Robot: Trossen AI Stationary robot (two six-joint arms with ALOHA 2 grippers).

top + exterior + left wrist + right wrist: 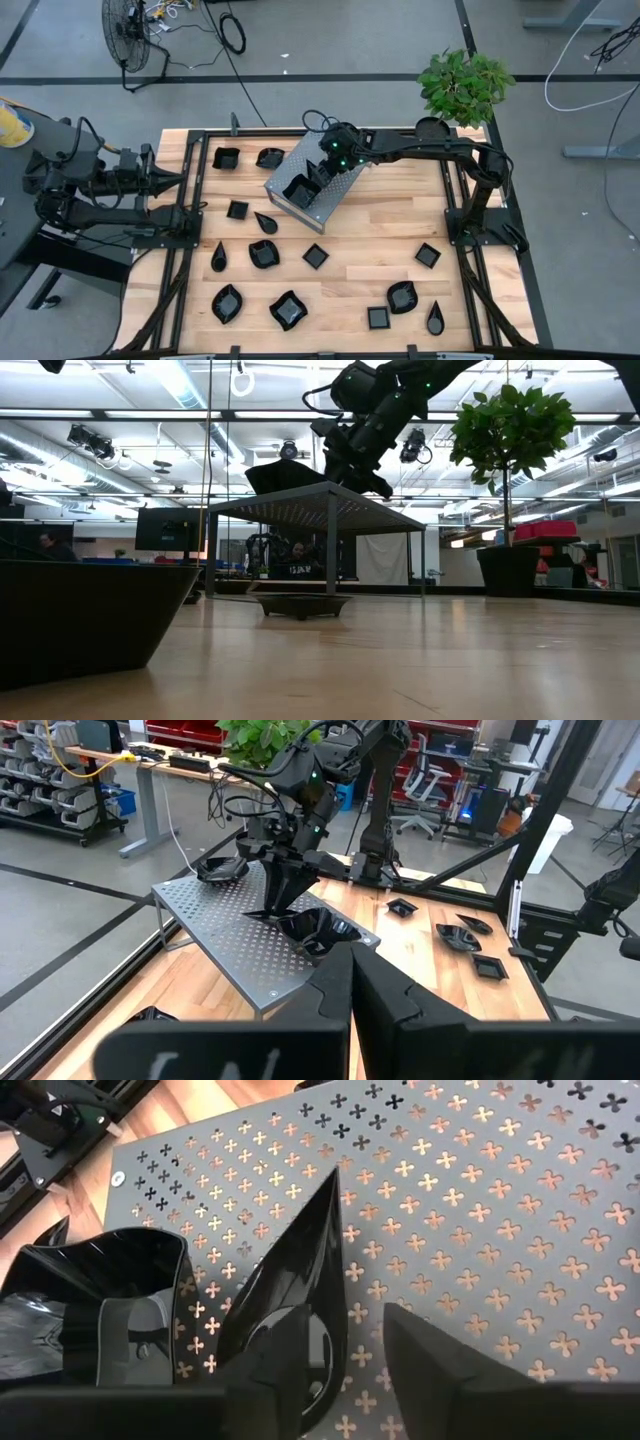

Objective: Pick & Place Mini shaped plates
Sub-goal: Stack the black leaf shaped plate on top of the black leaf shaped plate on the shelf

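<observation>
A grey perforated metal box point(338, 198) stands tilted on the wooden table. On its top lies a wavy-rimmed black plate point(100, 1285). Beside that plate is a black teardrop plate point(300, 1270), with its pointed tip point(330, 1180) on the perforated top. My right gripper point(350, 1315) reaches over the box from the table's right, slanting down. It is open. My left gripper point(352, 990) is shut and waits off the table's left edge point(190, 182), touching nothing. My right gripper has one finger point(270, 1370) at the teardrop plate's wide end point(300, 1340), and that finger covers the plate's edge there. Whether they touch I cannot tell. The other finger point(440, 1370) stands apart from the plate, with bare perforated metal between them. The plate rests on the box top.
Several black mini plates lie scattered over the table, among them a wavy one point(265, 253) and a square one point(427, 255). A potted plant point(465, 85) stands at the far right corner. Black frame rails point(470, 270) run along the table's sides.
</observation>
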